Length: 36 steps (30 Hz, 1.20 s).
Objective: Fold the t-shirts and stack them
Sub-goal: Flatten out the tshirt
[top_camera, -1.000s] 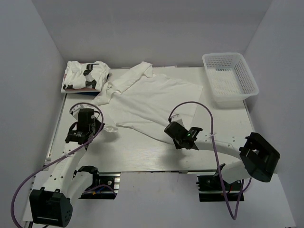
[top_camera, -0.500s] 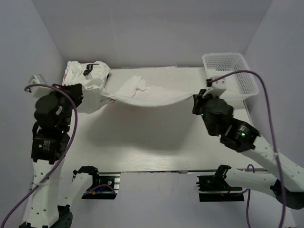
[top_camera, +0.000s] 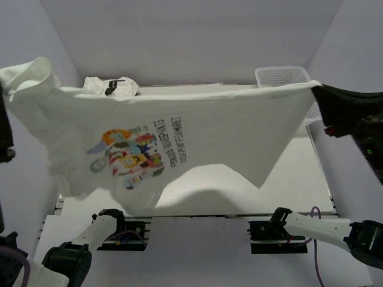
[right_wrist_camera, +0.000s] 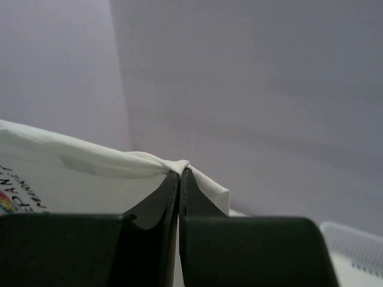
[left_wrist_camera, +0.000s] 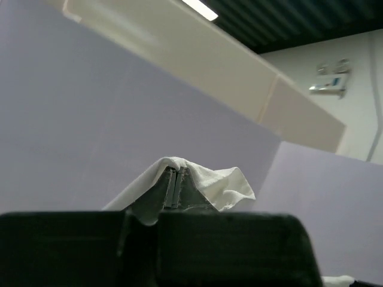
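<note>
White desk [top_camera: 299, 173] below: my left claw [left_wrist_camera: 175, 179] and right claw [right_wrist_camera: 179, 176] each pinch the printed t-shirt [top_camera: 209, 131] tight, stretched mid-air.

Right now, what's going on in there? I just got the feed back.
Both arms are holding the printed t-shirt up in the air, stretched wide between them above the table. The left arm has its jaws shut on one edge of the cloth, the right arm on the opposite edge, and the print faces the overhead camera. Another white t-shirt lies at the far left corner; the mesh basket sits far right. This shirt is not yet folded.
</note>
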Each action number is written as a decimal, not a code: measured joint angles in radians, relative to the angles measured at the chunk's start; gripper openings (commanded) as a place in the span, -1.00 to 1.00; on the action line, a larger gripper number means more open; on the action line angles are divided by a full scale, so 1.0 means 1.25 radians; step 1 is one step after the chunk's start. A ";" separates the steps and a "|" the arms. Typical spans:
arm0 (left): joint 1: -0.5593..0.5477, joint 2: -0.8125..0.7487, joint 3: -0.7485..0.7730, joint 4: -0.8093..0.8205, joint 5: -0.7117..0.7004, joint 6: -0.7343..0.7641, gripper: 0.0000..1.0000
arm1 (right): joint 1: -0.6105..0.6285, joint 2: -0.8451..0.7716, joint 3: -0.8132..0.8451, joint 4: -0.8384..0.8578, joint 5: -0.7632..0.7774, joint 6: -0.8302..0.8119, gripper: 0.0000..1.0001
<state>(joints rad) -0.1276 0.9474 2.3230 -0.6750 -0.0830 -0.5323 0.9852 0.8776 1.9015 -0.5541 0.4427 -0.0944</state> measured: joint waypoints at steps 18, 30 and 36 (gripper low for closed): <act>-0.001 0.143 -0.366 0.235 0.050 0.045 -1.00 | -0.047 0.150 -0.421 0.455 0.409 -0.213 -1.00; 0.002 0.818 -0.482 0.306 -0.027 0.106 0.95 | -0.438 0.725 -0.339 0.414 0.114 0.018 -0.27; 0.001 1.202 -0.019 0.135 -0.023 0.127 0.99 | -0.502 1.031 -0.139 0.265 -0.014 0.083 0.81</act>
<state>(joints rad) -0.1265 2.4496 2.2990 -0.5068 -0.1123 -0.3737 0.3580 2.1662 1.7279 -0.2234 0.4248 0.0097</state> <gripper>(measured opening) 0.992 0.853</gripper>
